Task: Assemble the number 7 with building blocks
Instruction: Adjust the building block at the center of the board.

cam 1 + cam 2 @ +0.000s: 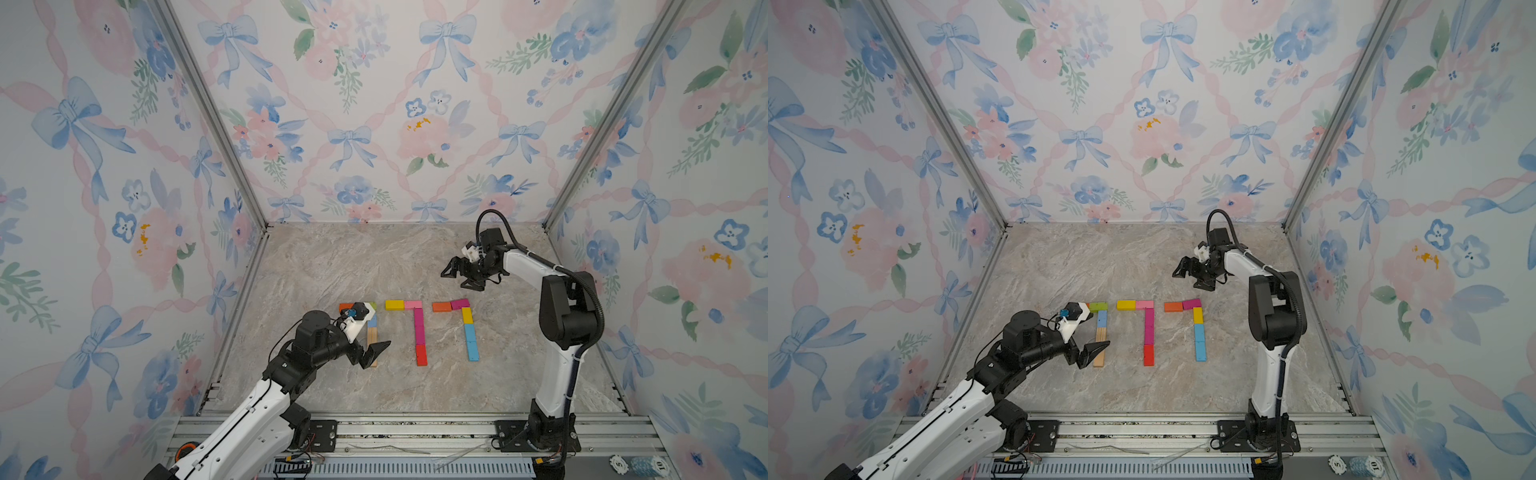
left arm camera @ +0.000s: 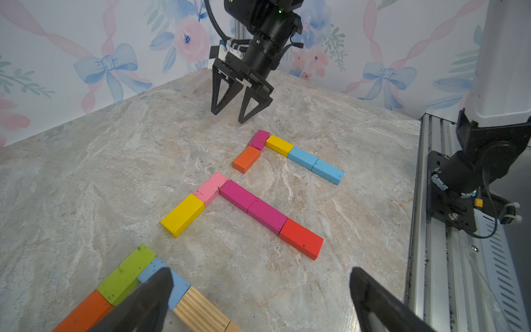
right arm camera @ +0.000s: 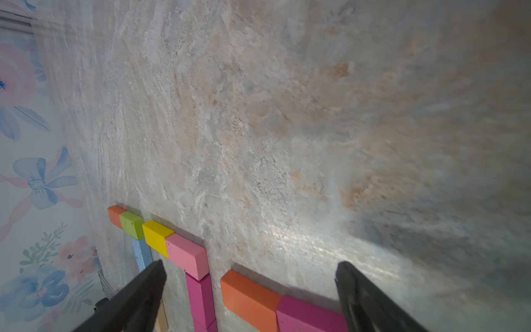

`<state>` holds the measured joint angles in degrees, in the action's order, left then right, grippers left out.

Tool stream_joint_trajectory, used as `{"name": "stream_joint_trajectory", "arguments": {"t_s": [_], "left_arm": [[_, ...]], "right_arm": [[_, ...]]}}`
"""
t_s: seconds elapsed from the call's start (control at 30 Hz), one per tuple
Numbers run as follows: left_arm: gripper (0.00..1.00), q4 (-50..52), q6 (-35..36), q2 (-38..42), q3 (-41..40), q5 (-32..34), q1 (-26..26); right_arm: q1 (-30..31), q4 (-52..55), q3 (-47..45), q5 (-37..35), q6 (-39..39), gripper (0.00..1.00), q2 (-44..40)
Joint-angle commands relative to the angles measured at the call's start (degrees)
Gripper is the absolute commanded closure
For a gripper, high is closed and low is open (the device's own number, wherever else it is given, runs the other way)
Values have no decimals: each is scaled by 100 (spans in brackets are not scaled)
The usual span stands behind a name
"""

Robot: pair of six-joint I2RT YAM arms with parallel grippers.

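Flat, rectangular, matte-painted wooden building blocks lie end to end on the marble-veined surface. They form three sevens side by side: orange, green, pale blue and ribbed plain wood; yellow, pink, magenta, red; orange, magenta, yellow, blue. My left pincer, black wedge-shaped jaws spread wide and empty, hangs at the plain-wood stem. My right pincer, likewise agape and empty, hovers beyond the top bars.

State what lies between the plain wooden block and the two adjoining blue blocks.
Rectangular magenta blocks and a red block in one line, shown in both top views.
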<state>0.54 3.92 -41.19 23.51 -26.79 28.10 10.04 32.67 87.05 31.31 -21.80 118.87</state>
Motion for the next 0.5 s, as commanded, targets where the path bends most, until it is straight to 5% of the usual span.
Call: {"name": "stream_joint_trajectory", "arguments": {"t_s": [0.0,0.47], "left_arm": [[2,55,83,9,-22,51,5],[2,57,86,-7,-22,7,17]], "right_arm": [[59,241,79,95,43,6,114],[13,87,-562,35,-25,6,-4]]}}
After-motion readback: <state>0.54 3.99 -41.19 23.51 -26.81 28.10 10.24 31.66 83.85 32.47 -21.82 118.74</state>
